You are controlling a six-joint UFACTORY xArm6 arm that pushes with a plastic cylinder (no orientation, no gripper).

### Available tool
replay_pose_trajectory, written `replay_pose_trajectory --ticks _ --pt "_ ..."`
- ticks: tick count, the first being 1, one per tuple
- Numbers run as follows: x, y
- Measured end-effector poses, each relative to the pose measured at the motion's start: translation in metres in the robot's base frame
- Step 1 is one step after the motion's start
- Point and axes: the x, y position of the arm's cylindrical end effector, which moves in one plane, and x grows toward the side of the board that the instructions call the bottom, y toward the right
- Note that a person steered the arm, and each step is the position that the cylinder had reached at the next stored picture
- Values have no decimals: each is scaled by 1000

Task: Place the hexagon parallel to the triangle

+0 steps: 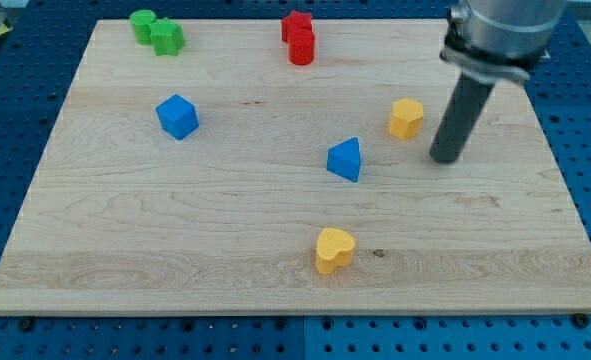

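A yellow hexagon block (406, 118) sits at the board's right part. A blue triangle block (345, 160) lies below and to its left, near the board's middle. My tip (444, 158) rests on the board just right of and slightly below the yellow hexagon, a small gap apart from it. The tip stands well to the right of the blue triangle.
A blue cube-like block (177, 116) sits at the left. A yellow heart block (334, 249) lies near the bottom middle. Two green blocks (156, 32) touch at the top left. Two red blocks (299, 38) touch at the top middle. The wooden board (125, 250) lies on a blue perforated table.
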Motion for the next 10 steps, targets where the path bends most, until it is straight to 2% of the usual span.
replay_pose_trajectory --ticks 2,3,6,8,10 --pt "-73 24" --pt "-77 -6" --pt "-30 -29" --pt "-42 -52" --pt "17 -51"
